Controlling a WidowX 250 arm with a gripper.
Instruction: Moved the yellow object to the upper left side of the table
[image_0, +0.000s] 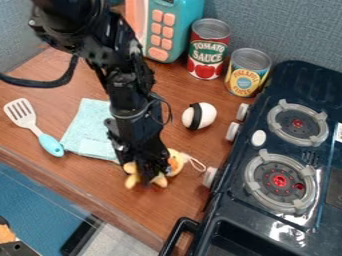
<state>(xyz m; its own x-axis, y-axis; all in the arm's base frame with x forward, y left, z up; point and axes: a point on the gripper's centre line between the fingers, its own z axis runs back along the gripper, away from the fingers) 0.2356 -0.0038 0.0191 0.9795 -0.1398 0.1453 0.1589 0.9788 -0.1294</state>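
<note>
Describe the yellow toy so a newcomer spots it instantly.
From the dark toy stove on the right, go left to the lower end of the black arm. The yellow toy is there, partly hidden. Unlike the flat pale-blue cloth beside it, it's chunky, with a white cord loop.

A spatula (38, 132) is by a cloth (90, 127); a red can (208, 50) between a microwave (168, 22) and yellow can (248, 72); a white toy (206, 115) near a stove (284, 149).

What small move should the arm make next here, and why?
Probably secure a grasp on the yellow toy: the gripper is right down over it, and the toy lies on the table near the towel, short of the upper left side.
</note>
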